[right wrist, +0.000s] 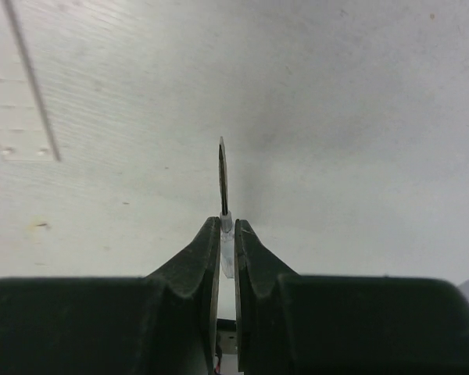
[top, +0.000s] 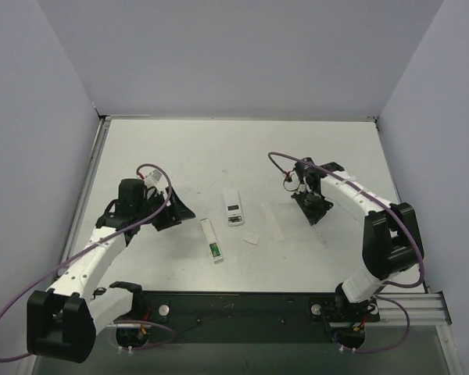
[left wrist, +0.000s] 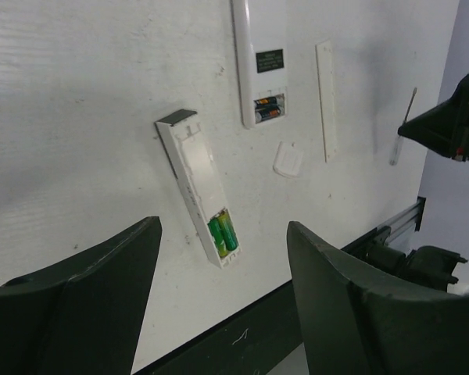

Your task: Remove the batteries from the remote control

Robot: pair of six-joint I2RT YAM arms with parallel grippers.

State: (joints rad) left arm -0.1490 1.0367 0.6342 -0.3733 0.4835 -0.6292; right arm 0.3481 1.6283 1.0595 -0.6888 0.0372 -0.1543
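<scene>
1. Two remotes lie back-up mid-bench (top: 180,156), both bays open. A long cover strip (left wrist: 326,101) and a small cover (left wrist: 288,159) lie loose just right of them.
2. The slim remote (left wrist: 189,168) is nearer and to the left. Two green batteries (left wrist: 223,231) are seated in the bay at its near end.
3. The wider remote (left wrist: 259,47) is a bit farther off, with dark batteries (left wrist: 267,107) in its near-end bay. Can't be sure of the count.
4. Left pincer (top: 173,212) is spread wide and holds nothing. It's on the move, left of the slim remote, pointed at the green cells.
5. Right pincer (right wrist: 227,226) is pinched tight on a thin pry tool (right wrist: 222,176), blade sticking out ahead. It's to the right, past the cover strip.
6. Step in hand, I reckon: levering cells out. No cell is out yet, so the task is early on.
7. Next move prob needs the right arm to bring the tool left to the left pincer & hand it over.
8. Left pincer would need to narrow a lot to grab a cell. They're tiny & round, so likely to roll.
</scene>
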